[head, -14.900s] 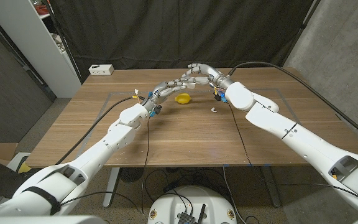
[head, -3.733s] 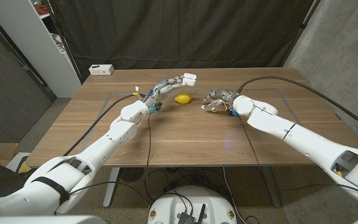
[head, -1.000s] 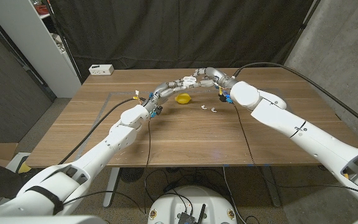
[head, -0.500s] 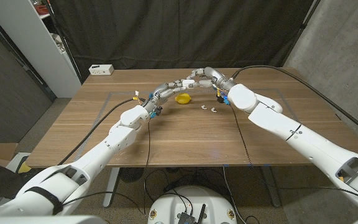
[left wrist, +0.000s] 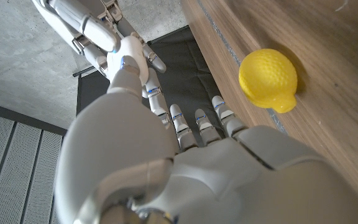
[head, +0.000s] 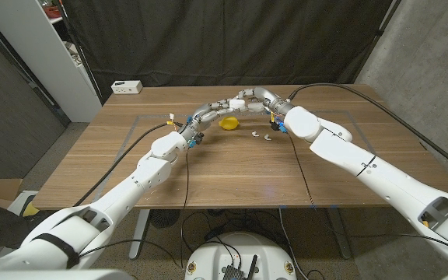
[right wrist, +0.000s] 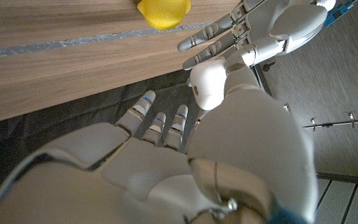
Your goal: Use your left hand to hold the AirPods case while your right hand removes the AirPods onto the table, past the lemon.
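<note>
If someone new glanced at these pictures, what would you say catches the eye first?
Probably the two white arms meeting over the far middle of the table, where the left robot hand holds up the AirPods case and the right robot hand reaches it. Just beneath sits the bright yellow lemon, with two small white earbuds lying to its right.

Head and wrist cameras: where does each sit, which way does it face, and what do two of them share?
Head view: fixed above, looking down the table; both arms, left robot hand holding the AirPods case, right robot hand at it.
Left wrist view: along the left robot hand's palm toward the lemon.
Right wrist view: along the right robot hand's palm toward the case.
Shared: all show the lemon.
</note>
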`<state>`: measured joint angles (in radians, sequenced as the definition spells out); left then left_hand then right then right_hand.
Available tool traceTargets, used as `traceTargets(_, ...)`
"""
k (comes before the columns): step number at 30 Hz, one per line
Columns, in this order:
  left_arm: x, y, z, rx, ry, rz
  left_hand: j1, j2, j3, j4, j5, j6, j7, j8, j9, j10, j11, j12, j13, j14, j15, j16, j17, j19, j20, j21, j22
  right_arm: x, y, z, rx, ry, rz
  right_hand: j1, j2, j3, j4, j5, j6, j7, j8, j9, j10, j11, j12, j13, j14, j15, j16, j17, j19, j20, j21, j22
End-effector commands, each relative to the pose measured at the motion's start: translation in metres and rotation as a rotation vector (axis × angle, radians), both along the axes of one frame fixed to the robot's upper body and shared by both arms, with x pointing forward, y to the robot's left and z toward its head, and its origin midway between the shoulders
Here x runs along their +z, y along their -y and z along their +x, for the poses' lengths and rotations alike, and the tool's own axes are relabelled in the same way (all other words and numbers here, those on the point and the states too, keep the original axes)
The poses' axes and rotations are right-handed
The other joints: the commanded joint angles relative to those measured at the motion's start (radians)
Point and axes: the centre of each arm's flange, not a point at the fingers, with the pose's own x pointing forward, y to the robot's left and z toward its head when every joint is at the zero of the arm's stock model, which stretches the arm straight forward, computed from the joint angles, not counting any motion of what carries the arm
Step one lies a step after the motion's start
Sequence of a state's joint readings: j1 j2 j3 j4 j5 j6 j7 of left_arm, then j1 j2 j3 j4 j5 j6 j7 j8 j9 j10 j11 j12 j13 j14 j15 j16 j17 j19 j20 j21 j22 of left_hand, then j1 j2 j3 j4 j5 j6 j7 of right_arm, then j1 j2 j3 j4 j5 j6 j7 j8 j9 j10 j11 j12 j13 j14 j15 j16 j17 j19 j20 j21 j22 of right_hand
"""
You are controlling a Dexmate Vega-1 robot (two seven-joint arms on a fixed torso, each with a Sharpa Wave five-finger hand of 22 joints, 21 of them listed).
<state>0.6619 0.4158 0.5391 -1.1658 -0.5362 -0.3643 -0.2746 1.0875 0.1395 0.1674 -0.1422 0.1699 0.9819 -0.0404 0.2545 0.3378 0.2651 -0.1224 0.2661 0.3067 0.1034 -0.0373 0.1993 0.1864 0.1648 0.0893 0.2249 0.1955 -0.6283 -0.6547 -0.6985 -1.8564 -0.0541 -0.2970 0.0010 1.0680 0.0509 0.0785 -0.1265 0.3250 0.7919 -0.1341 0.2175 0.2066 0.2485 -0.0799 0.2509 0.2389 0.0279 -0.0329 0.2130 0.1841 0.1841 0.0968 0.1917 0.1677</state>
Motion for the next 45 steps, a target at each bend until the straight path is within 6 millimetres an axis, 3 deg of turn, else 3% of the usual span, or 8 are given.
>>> traceTargets(1, 0.002, 0.0, 0.002, 0.002, -0.002, 0.006, 0.003, 0.009, 0.014, 0.009, 0.006, 0.062, -0.058, 0.007, 0.152, 0.004, 0.0, -0.001, 0.002, -0.001, -0.036, -0.001, -0.001, 0.007, 0.003, 0.006, 0.001, 0.003, 0.004, 0.004, 0.014, -0.008, 0.037, 0.017, 0.019, 0.009, -0.005, -0.007, 0.056, 0.014, 0.023, 0.008, 0.03, -0.006, 0.008, 0.007, 0.019, -0.054, 0.006, 0.002, 0.011, -0.006, 0.001, 0.003)
traceTargets(5, 0.003, 0.001, 0.003, 0.002, -0.002, 0.006, 0.003, 0.009, 0.014, 0.009, 0.006, 0.062, -0.054, 0.007, 0.15, 0.004, 0.001, -0.001, 0.002, -0.001, -0.036, -0.001, -0.001, 0.007, 0.003, 0.006, 0.001, 0.002, 0.006, 0.005, 0.021, -0.001, 0.053, 0.024, 0.034, 0.014, -0.004, -0.011, 0.093, 0.012, 0.038, 0.018, 0.059, -0.012, 0.017, 0.011, 0.042, -0.059, 0.012, 0.002, 0.028, -0.019, 0.005, 0.003)
traceTargets(7, 0.003, 0.001, 0.003, 0.002, -0.002, 0.006, 0.004, 0.01, 0.015, 0.009, 0.006, 0.06, -0.055, 0.006, 0.151, 0.003, 0.001, -0.002, 0.002, -0.002, -0.036, -0.001, -0.001, 0.008, 0.003, 0.006, 0.001, 0.002, 0.007, 0.006, 0.022, -0.002, 0.06, 0.03, 0.046, 0.017, -0.004, -0.022, 0.118, -0.082, 0.051, 0.036, 0.071, -0.014, 0.017, 0.014, 0.056, -0.067, 0.012, 0.002, 0.038, -0.024, 0.005, 0.003)
traceTargets(11, 0.003, 0.002, 0.003, 0.004, -0.003, 0.005, 0.003, 0.01, 0.015, 0.009, 0.006, 0.062, -0.054, 0.007, 0.151, 0.004, -0.001, -0.001, 0.002, -0.001, -0.037, -0.001, 0.0, 0.008, 0.003, 0.006, 0.001, 0.002, 0.01, 0.007, 0.031, 0.002, 0.081, 0.042, 0.062, 0.021, -0.007, -0.042, 0.157, 0.002, 0.079, 0.072, 0.108, -0.019, 0.022, 0.021, 0.081, -0.078, 0.011, 0.001, 0.057, -0.034, 0.005, 0.002)
traceTargets(16, 0.003, 0.002, 0.002, 0.008, -0.004, 0.0, 0.002, 0.009, 0.014, 0.01, 0.006, 0.059, -0.053, 0.004, 0.148, 0.004, 0.0, -0.001, 0.002, 0.0, -0.037, 0.0, 0.0, 0.007, 0.003, 0.006, 0.001, 0.004, 0.016, 0.009, 0.045, -0.018, 0.112, 0.056, 0.078, 0.029, -0.009, -0.049, 0.204, 0.036, 0.108, 0.094, 0.129, -0.021, 0.026, 0.026, 0.098, -0.081, 0.014, 0.002, 0.067, -0.042, 0.005, 0.002)
traceTargets(30, 0.005, 0.004, 0.003, -0.01, 0.0, -0.008, -0.093, -0.05, -0.043, 0.041, 0.011, -0.206, -0.099, -0.086, 0.111, -0.022, 0.025, -0.009, 0.001, -0.006, -0.036, -0.003, 0.002, 0.009, -0.014, 0.004, -0.001, 0.006, 0.039, 0.013, 0.041, -0.081, 0.211, 0.062, 0.095, 0.036, -0.006, -0.062, 0.207, 0.054, 0.127, 0.128, 0.134, -0.016, 0.023, 0.033, 0.103, -0.075, 0.014, 0.005, 0.072, -0.048, 0.003, 0.002)
traceTargets(40, 0.009, -0.004, 0.003, 0.002, 0.02, -0.011, -0.142, -0.082, -0.084, 0.048, 0.03, -0.532, -0.157, -0.093, 0.045, -0.065, 0.05, -0.022, 0.001, -0.024, -0.021, -0.006, 0.002, 0.004, -0.009, -0.001, -0.001, 0.003, 0.061, 0.014, -0.012, -0.153, 0.266, 0.067, 0.099, 0.04, -0.008, -0.071, 0.205, 0.068, 0.137, 0.149, 0.13, -0.01, 0.019, 0.036, 0.099, -0.06, 0.011, 0.005, 0.074, -0.048, 0.002, 0.002)
traceTargets(45, 0.015, -0.012, -0.002, 0.016, 0.053, 0.0, -0.152, -0.087, -0.092, 0.051, 0.031, -0.572, -0.171, -0.089, 0.032, -0.079, 0.05, -0.026, 0.0, -0.036, -0.021, -0.009, 0.002, -0.002, -0.009, -0.004, -0.002, 0.0, 0.073, 0.016, -0.076, -0.203, 0.243, 0.07, 0.101, 0.042, -0.009, -0.075, 0.203, 0.071, 0.142, 0.159, 0.129, -0.007, 0.017, 0.038, 0.097, -0.057, 0.01, 0.005, 0.074, -0.05, 0.001, 0.002)
